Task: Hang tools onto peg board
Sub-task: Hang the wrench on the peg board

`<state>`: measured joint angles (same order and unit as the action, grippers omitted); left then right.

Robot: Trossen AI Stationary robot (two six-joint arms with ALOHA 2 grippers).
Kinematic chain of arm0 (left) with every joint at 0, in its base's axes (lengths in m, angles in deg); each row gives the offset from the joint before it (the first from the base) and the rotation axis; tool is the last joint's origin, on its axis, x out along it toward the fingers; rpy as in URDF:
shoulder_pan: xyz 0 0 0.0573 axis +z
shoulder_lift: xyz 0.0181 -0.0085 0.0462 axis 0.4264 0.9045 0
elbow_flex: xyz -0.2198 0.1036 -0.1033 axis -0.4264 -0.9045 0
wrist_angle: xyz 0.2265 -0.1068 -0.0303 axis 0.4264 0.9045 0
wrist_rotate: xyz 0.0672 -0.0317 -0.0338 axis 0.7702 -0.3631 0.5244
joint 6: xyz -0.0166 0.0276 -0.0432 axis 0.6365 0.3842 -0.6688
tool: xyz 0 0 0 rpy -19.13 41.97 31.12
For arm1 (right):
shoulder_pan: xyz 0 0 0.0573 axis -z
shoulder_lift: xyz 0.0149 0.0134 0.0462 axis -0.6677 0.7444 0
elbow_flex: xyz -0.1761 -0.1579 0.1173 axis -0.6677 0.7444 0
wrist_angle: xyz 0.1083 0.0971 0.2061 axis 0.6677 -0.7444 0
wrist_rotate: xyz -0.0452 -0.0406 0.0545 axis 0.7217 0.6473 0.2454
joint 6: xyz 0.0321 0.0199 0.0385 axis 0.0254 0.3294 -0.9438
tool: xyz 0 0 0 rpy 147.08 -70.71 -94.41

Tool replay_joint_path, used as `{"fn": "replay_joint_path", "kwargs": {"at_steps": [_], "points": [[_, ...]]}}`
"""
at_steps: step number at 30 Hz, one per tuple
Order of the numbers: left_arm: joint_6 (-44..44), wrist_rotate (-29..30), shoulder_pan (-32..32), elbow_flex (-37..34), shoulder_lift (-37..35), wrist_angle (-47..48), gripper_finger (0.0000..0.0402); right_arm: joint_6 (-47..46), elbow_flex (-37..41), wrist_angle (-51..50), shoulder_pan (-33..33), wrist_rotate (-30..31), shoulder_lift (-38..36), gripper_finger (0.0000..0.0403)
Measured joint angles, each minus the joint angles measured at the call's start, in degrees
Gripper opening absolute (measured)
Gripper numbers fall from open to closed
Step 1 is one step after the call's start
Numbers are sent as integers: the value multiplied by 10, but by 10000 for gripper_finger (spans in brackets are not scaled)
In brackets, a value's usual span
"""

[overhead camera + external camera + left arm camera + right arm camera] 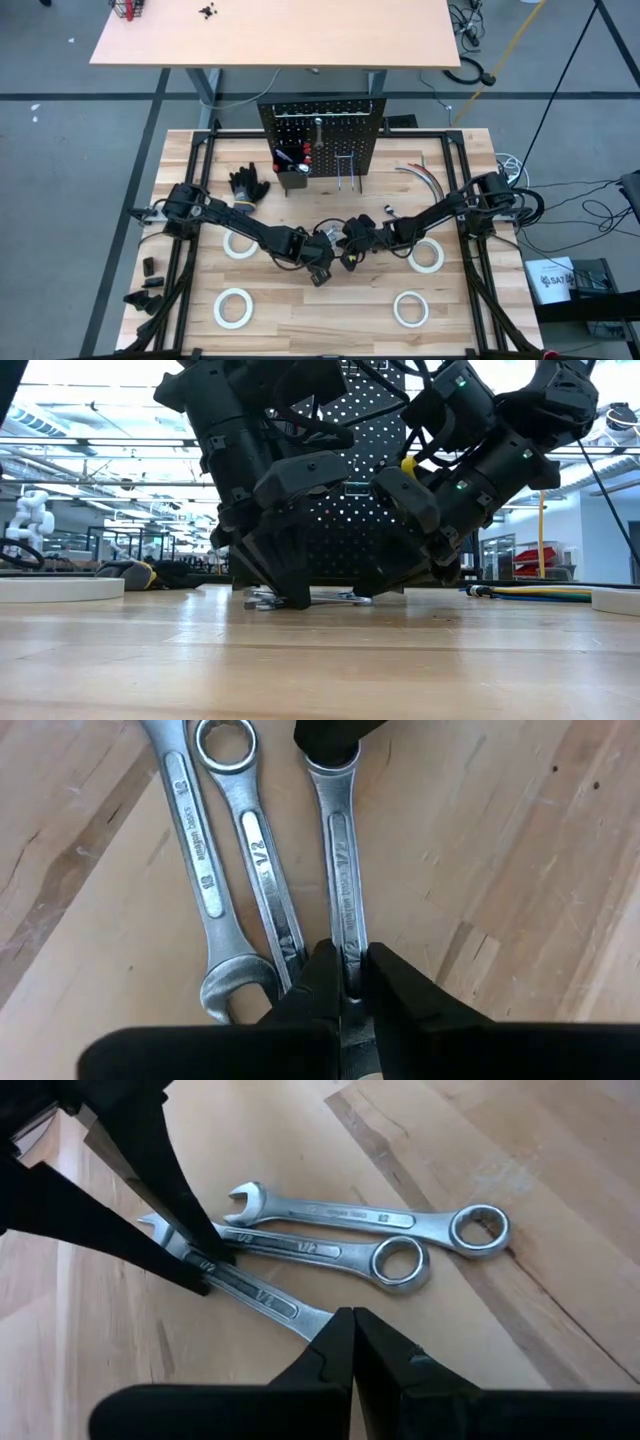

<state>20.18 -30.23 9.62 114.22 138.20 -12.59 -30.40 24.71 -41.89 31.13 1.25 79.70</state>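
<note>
Three silver wrenches (pixel 240 870) lie side by side on the wooden table (pixel 320 320), at its middle. My left gripper (pixel 348 982) points steeply down and is shut on the outermost wrench (pixel 340 850). My right gripper (pixel 352 1325) comes from the table's right, shut, with its tips on that same wrench's other end. The peg board (pixel 322 135) stands upright at the table's far edge, with a black bin (pixel 292 175) and wire hooks (pixel 348 170). White tape rolls (pixel 232 307) lie flat on the table. My left gripper pinches the wrench's flat shank (pixel 347 942), close to its open-jaw end, between its two fingers. The fingers (pixel 200 1250) come from above, slanting, and lie across the shank. The wrench lies flat on the table. My right gripper has its shut fingertips (pixel 340 1335) on the same wrench's ring end (pixel 310 1318), slanting down from the table's right. The tips cover that end; whether they press on it or only touch it I cannot tell.
Black gloves (pixel 248 185) lie left of the peg board and thin cables (pixel 425 175) to its right. Tape rolls (pixel 240 243) (pixel 427 255) (pixel 410 308) flank both arms. The other two wrenches (pixel 350 1230) lie fanned out to one side of the held one.
</note>
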Motion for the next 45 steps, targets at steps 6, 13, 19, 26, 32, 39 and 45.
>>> {"fn": "replay_joint_path", "kwargs": {"at_steps": [6, 13, 19, 26, 32, 39, 45], "points": [[8, 3, 0, 0, -6, -1, 21, 11, 0, 1, -4, 0, -4, 0], [39, -13, 3, -4, -37, 21, 21, 91, 1, -26, -16, 0, -80, 1], [47, -90, 20, -3, -54, 21, 20, 194, 1, -80, -25, -30, -162, 26], [69, -176, 54, -2, -95, 11, 20, 301, -1, -82, -78, -134, -187, 102], [117, -132, 65, -1, -137, 7, 20, 152, 0, -95, -100, -128, -195, 158], [175, 25, 47, -1, -206, 23, 20, 35, 0, -84, -118, -101, -195, 156], [220, 179, 2, -1, -255, -19, 20, 23, -1, -27, -139, 35, -195, 151]]}}
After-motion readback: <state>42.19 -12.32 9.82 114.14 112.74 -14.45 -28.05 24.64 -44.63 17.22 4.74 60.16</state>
